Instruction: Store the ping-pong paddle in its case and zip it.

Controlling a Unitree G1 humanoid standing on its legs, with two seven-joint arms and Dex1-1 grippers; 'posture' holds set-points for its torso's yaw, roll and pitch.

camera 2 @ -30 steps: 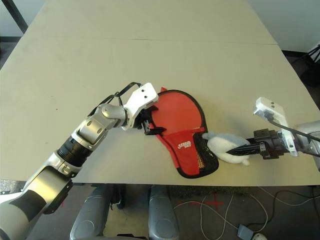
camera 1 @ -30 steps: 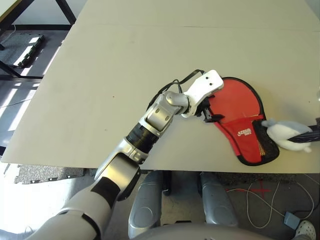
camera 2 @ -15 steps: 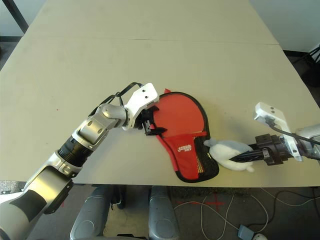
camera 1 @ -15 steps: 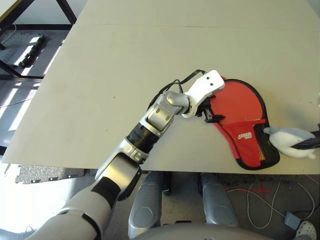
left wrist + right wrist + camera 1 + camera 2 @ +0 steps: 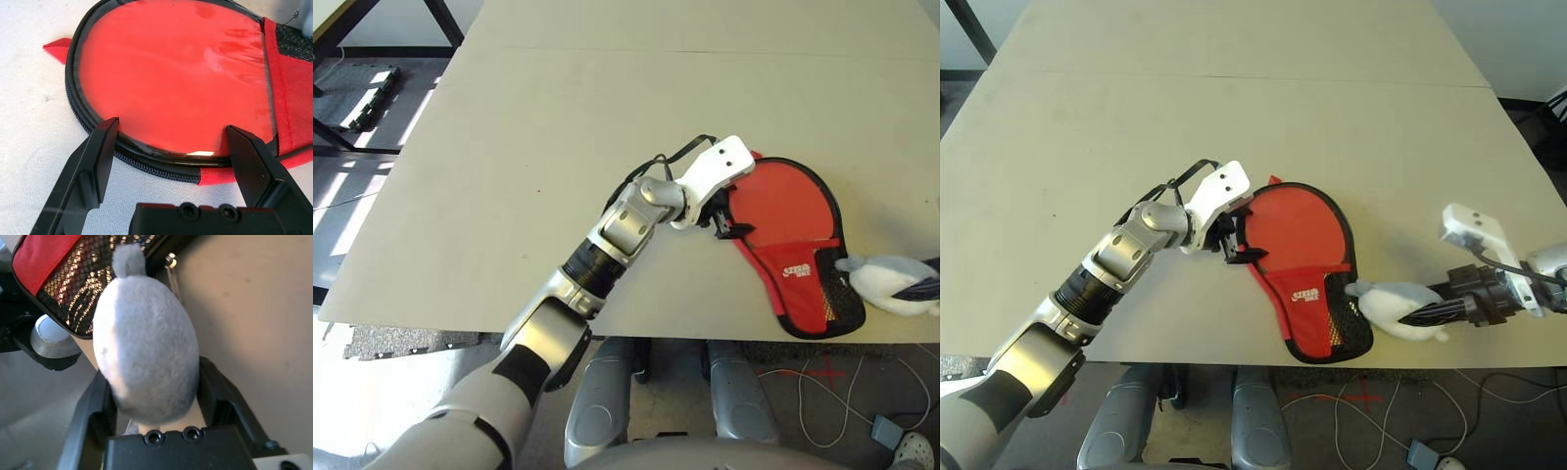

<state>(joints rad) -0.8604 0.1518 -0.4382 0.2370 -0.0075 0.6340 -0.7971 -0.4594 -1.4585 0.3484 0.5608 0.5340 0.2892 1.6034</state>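
Head views: my left claw (image 5: 1234, 238) sits at the round end of the case (image 5: 1304, 266), fingers spread wide; the case lies flat on the counter (image 5: 1234, 108), red with black zipper edging, mesh pocket end toward the near edge; the plush toy (image 5: 1398, 309) lies on the counter just beside the mesh pocket, touching or almost touching it, I cannot tell which; my right claw (image 5: 1430, 313) is at the toy's far side, arm coming in from the right.

Left wrist view: both black fingers (image 5: 90, 166) stand wide apart at the case's rim, one on each side; the paddle (image 5: 171, 83) lies inside the case, red face up, zipper closed around it; whether the fingertips touch the rim I cannot tell.

Right wrist view: the plush toy sits between my right claw's fingers (image 5: 90, 416), which stand on each side of it; whether they press it or stand slack I cannot tell; the mesh pocket (image 5: 93, 279) lies just past the toy.
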